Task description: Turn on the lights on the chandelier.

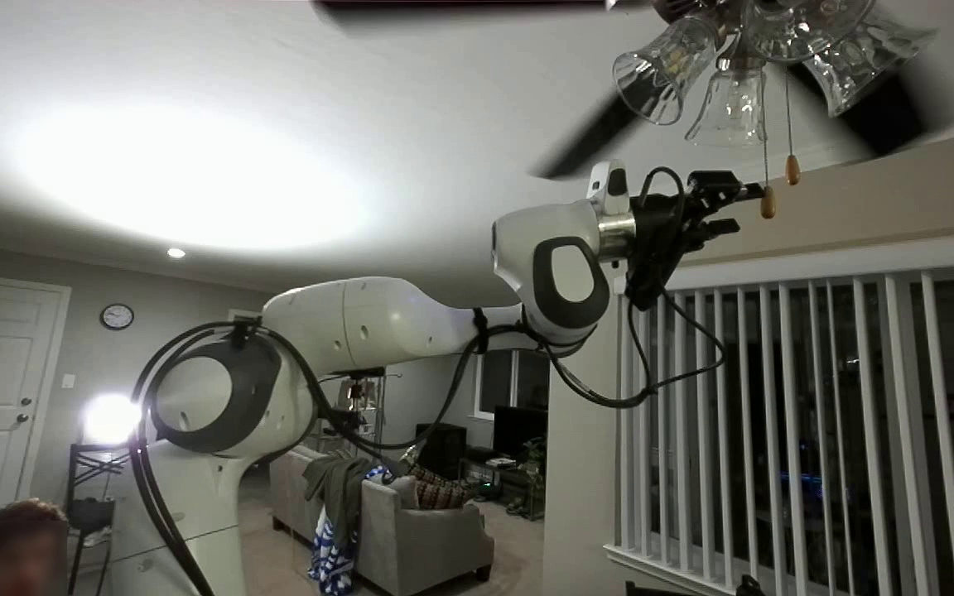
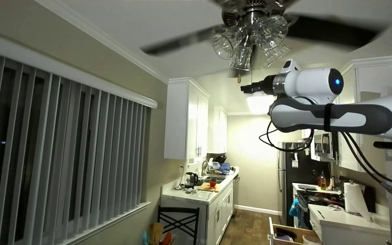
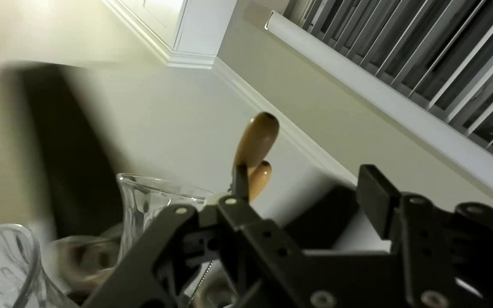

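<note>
The chandelier (image 2: 255, 15) is a ceiling fan with a silver hub and dark blades, in both exterior views. Its lights are clear flared glass shades (image 1: 729, 108) without a visible glow; a shade also shows in the wrist view (image 3: 161, 192). Two wooden pull-chain knobs hang below, a nearer one (image 1: 768, 203) and a farther one (image 1: 792, 170). My gripper (image 1: 738, 209) is open, just below the shades, with its upper fingertip at the nearer knob. In the wrist view the left finger of the gripper (image 3: 306, 192) overlaps both knobs (image 3: 258, 141); contact cannot be told. Nothing is between the fingers.
The fan blades (image 2: 332, 30) are motion-blurred above and around the gripper. Window blinds (image 1: 783, 414) hang on the wall below. White kitchen cabinets (image 2: 182, 119) stand farther back. A person's head (image 1: 13, 546) is at the lower left in an exterior view.
</note>
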You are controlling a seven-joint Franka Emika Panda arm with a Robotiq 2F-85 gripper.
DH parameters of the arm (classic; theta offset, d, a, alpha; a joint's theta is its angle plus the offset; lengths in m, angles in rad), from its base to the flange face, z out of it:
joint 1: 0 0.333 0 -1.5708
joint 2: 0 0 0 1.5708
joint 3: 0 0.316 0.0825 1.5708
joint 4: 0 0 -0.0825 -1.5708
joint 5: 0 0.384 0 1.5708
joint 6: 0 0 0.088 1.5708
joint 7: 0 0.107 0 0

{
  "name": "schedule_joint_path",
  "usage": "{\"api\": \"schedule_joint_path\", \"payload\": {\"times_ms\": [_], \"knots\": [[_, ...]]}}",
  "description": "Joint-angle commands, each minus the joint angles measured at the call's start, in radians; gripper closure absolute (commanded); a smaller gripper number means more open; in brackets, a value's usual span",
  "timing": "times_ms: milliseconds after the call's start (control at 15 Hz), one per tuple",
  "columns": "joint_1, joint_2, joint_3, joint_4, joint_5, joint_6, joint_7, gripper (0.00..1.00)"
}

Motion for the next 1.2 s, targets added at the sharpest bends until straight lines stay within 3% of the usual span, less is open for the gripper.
{"api": "schedule_joint_path", "payload": {"times_ms": [0,333,600,867,1133], "knots": [[-0.085,-0.001,0.054,0.033,-0.004,-0.021,0.042,0.64],[-0.157,-0.004,0.103,0.045,-0.003,-0.025,0.058,0.93],[-0.198,-0.007,0.136,0.048,-0.002,-0.027,0.057,0.99],[-0.246,-0.013,0.162,0.036,-0.003,-0.05,0.058,0.94],[-0.269,-0.009,0.178,0.024,-0.006,-0.11,0.05,0.95]]}}
